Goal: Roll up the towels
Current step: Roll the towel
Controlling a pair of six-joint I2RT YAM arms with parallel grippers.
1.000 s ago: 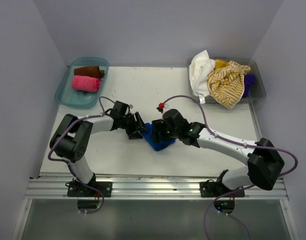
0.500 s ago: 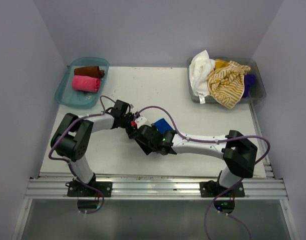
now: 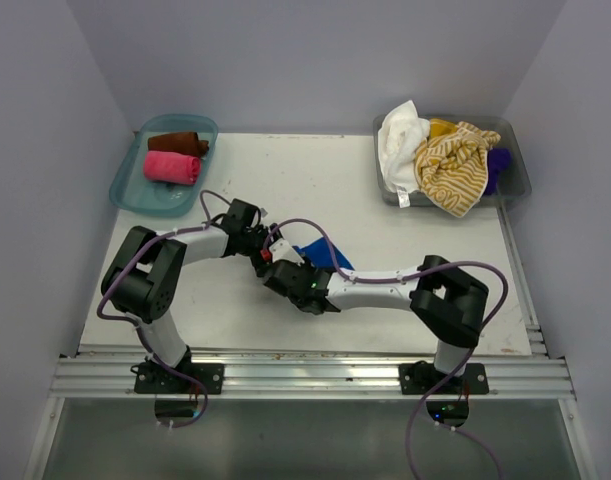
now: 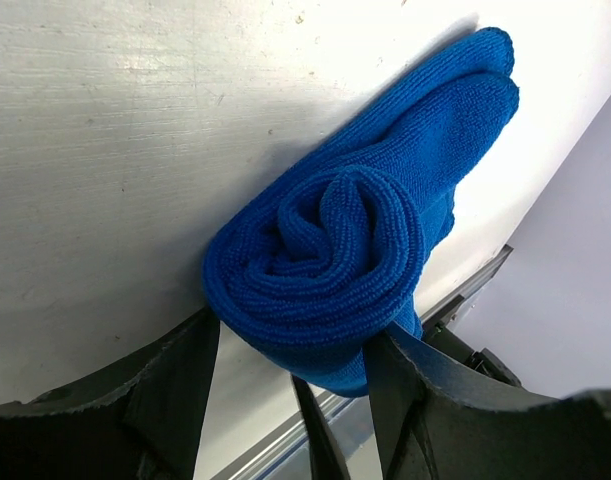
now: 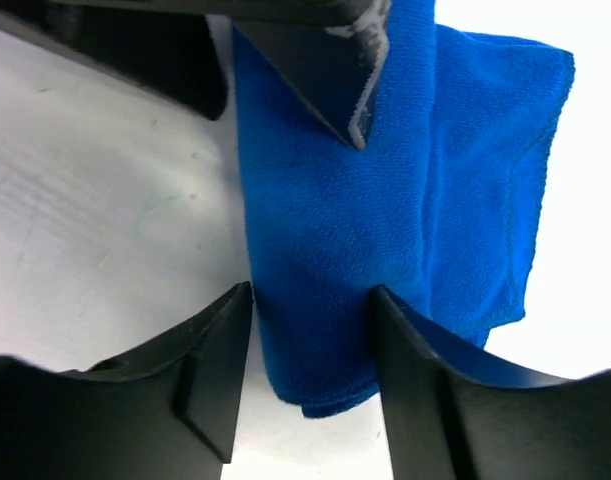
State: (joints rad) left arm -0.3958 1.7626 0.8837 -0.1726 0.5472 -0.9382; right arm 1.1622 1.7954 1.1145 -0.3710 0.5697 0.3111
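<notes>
Progress looks partial: the blue towel (image 4: 325,260) lies mid-bench, one end wound into a tight spiral that the left gripper (image 4: 293,335) clasps between its jaws. The right gripper (image 5: 310,300) has its jaws astride the rolled part; whether they pinch it I cannot tell. Left of the blue towel and beyond it, a tray (image 3: 125,185) holds the pink towel (image 3: 171,167) and brown towel (image 3: 179,143), both rolled. Right of it and beyond, a bin (image 3: 515,165) heaps the white towel (image 3: 400,135), striped yellow towel (image 3: 453,165) and purple towel (image 3: 498,165), none rolled.

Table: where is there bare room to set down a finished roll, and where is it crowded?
Bare table lies along the back between the teal tray and the grey bin, and right of the blue towel, in front of the bin. The centre is crowded: left gripper and right gripper meet there.
</notes>
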